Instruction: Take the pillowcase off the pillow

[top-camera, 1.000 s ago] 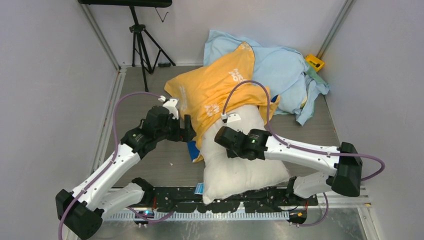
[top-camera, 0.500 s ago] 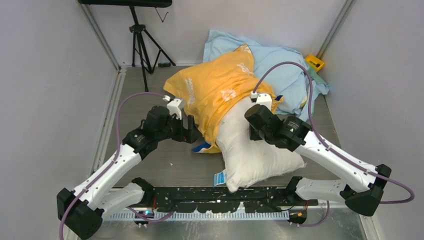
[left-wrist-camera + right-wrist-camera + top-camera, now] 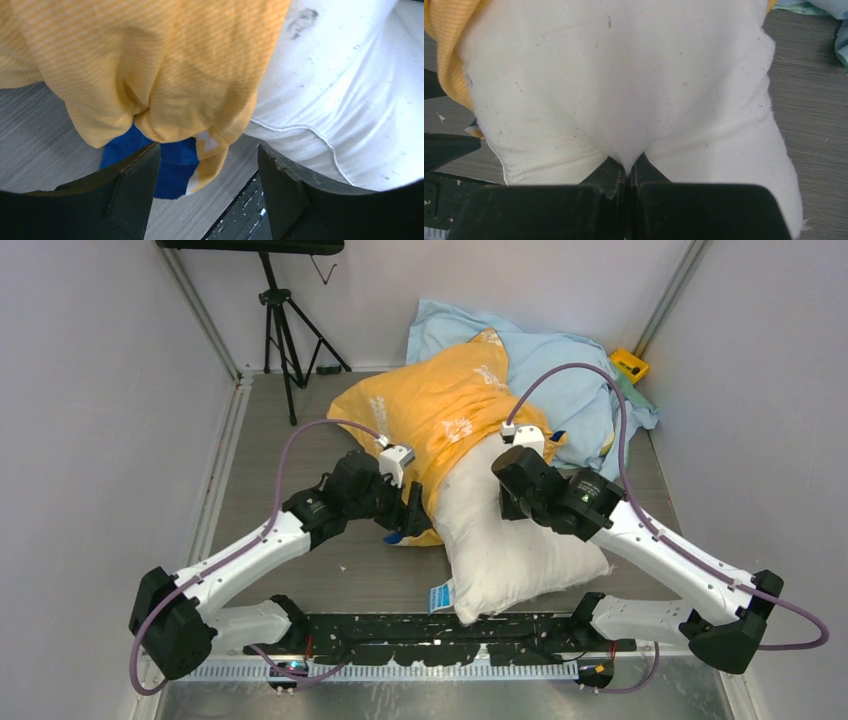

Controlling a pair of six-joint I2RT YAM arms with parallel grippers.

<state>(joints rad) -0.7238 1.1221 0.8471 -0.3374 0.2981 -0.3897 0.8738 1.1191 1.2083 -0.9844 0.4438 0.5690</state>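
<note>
The orange-yellow pillowcase [image 3: 440, 420] covers the far half of the white pillow [image 3: 500, 550], whose near half lies bare toward the arm bases. My right gripper [image 3: 512, 502] is shut on a pinch of the pillow's white fabric [image 3: 624, 100]. My left gripper [image 3: 412, 518] is open and empty at the pillowcase's bunched near-left edge. In the left wrist view the orange hem [image 3: 160, 65] and its blue inner edging [image 3: 165, 160] hang just beyond the open gripper [image 3: 207, 165], with the pillow [image 3: 340, 90] to the right.
A pale light-blue cloth [image 3: 570, 390] lies heaped at the back right, with a yellow object [image 3: 630, 363] beside it. A black tripod [image 3: 285, 320] stands at the back left. Grey walls enclose both sides. The black rail [image 3: 380, 640] runs along the near edge.
My left gripper has moved right, up to the pillowcase's near edge. My right gripper swung right with the pillow earlier and has held still since.
</note>
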